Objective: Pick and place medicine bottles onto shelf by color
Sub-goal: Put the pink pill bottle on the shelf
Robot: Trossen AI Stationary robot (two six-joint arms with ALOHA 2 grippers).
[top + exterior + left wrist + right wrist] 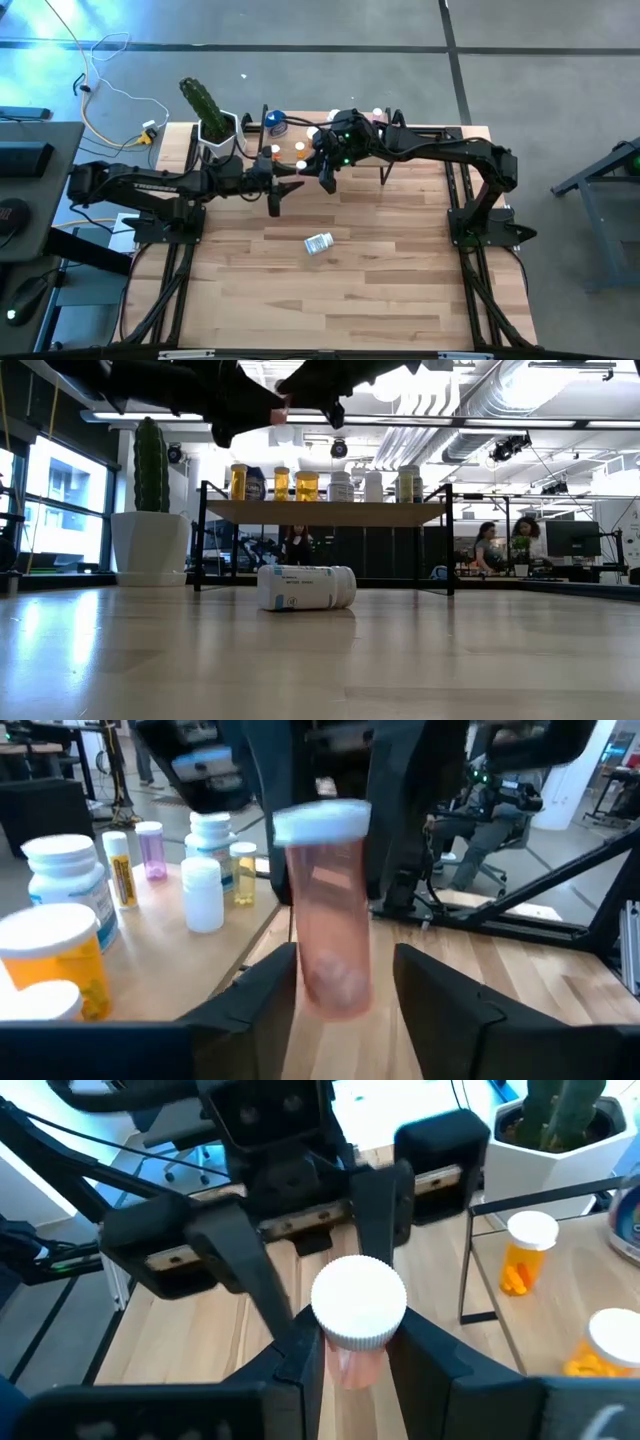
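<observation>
A pink medicine bottle point(328, 920) with a white cap point(358, 1302) is held in the air between my two grippers, in front of the shelf point(325, 510). My right gripper point(355, 1355) is shut on it. My left gripper point(345, 985) is open, with one finger on each side of the bottle's lower end. In the high view my left gripper point(290, 186) and my right gripper point(323, 178) meet at the shelf's front edge. A white bottle point(318, 243) lies on its side on the table. Several orange, white and blue bottles point(305, 485) stand on the shelf. My right gripper pinches the pink bottle's body just under the white cap point(350, 1360), one finger on each side. The bottle is lifted clear of the table and the shelf. My left gripper's finger point(270, 985) stands close to the bottle's lower end; I cannot tell whether it touches, and a gap shows at the other finger.
A green cactus in a white pot point(208, 112) stands left of the shelf. The shelf's black legs point(447, 540) rise from the table. In the low view, people sit in the room beyond point(500, 545).
</observation>
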